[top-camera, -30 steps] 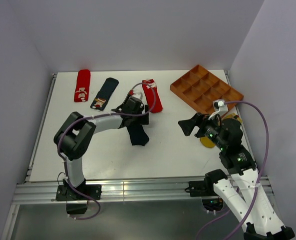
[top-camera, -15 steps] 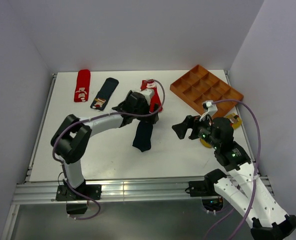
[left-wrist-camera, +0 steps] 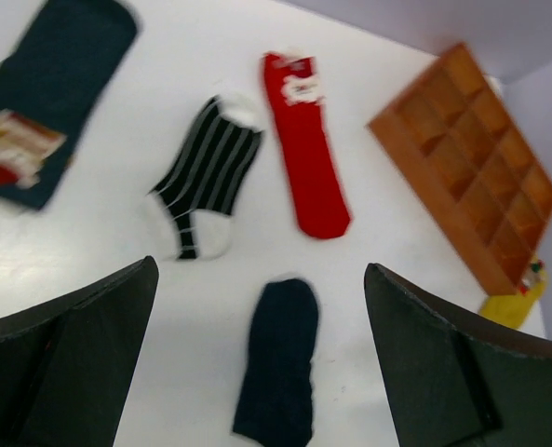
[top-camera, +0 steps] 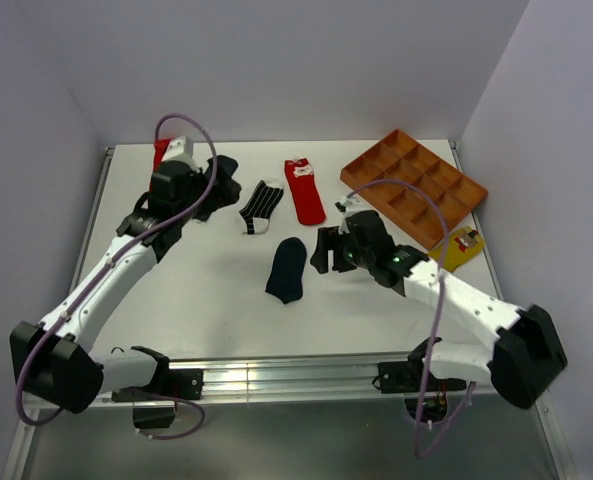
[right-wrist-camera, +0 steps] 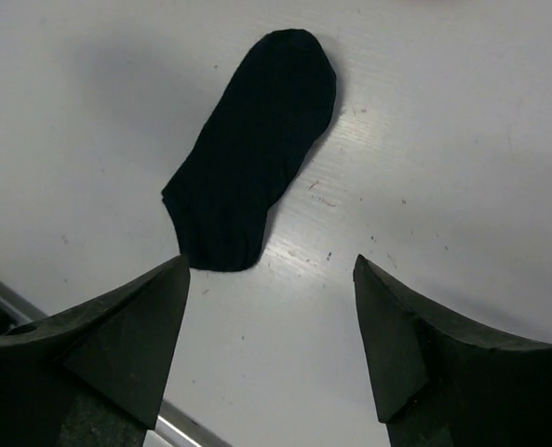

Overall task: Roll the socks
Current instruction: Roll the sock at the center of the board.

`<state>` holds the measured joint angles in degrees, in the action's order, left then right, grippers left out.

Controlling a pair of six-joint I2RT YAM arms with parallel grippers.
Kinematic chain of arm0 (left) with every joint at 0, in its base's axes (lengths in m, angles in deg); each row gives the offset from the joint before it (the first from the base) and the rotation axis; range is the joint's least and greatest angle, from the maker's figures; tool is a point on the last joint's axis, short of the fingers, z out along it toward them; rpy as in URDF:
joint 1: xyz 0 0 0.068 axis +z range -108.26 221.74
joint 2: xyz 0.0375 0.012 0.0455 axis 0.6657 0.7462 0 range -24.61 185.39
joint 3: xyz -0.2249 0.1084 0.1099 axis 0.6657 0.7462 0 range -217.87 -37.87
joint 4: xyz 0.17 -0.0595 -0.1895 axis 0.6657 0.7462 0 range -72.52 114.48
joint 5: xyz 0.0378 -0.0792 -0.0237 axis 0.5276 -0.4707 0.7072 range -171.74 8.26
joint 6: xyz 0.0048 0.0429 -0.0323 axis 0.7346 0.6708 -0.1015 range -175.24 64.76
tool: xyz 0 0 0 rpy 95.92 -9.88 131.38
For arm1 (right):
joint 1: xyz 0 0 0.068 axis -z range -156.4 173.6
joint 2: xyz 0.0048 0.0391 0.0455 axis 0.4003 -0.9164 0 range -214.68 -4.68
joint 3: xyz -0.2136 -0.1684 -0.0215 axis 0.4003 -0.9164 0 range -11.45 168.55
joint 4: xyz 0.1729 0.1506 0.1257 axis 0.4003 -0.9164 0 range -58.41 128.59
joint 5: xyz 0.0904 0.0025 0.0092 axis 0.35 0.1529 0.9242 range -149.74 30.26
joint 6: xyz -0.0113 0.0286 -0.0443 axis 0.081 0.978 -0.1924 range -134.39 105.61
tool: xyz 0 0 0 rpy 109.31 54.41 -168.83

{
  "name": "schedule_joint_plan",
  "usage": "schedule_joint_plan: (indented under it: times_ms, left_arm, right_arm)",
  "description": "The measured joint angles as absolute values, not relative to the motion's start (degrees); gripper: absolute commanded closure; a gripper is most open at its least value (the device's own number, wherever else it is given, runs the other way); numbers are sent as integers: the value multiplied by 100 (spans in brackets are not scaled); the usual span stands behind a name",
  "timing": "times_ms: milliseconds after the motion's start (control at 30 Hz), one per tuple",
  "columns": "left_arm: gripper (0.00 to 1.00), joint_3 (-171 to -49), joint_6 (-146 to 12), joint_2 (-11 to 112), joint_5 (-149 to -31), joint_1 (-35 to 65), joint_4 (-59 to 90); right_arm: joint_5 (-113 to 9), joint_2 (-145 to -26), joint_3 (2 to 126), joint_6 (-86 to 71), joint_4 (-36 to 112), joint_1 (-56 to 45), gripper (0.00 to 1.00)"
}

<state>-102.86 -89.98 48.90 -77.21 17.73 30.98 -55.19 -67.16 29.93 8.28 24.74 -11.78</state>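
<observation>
Lying flat and unrolled on the table (top-camera: 196, 300), the plain navy sock (top-camera: 287, 270) sits just beside the right gripper (right-wrist-camera: 271, 265), whose jaws gape empty. The left gripper (left-wrist-camera: 260, 270), spread wide and empty, hovers near the patched navy sock (left-wrist-camera: 43, 102).

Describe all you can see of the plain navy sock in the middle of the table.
The plain dark navy fabric sock is small and unpatterned, one end rounded, the other squarer. It lies flat, unrolled and slightly slanted, alone on the white table. Nothing touches it; the open right gripper is close beside it.
</observation>
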Motion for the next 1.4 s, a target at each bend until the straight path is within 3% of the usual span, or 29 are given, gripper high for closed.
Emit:
schedule_joint_plan:
  times_ms: [267,500,800,1067,1200,1400]
  left_arm:
    - [1,-9057,-8795,3522,-7316,2599,3961]
    - [1,-8467,-8371,2644,-6569,2711,3964]
    - [1,-8467,-8226,2788,-6228,2800,3970]
    - [2,-8467,-8196,2816,-6189,2870,3970]
    - [2,-8467,-8194,2851,-6191,2901,3970]
    - [2,-8467,-8198,2853,-6197,2936,3970]
  right_arm:
    - [-5637,-8949,4342,835,2817,-1230,38]
    - [-5746,-10340,5369,824,2898,-1375,49]
    - [-6128,-11435,5837,1073,2898,-1451,51]
    - [-6699,-11561,5843,1690,2843,-1187,50]
    - [-6784,-11478,5859,1698,2745,-1001,45]
    - [-6714,-10488,5535,1128,2697,-1211,44]
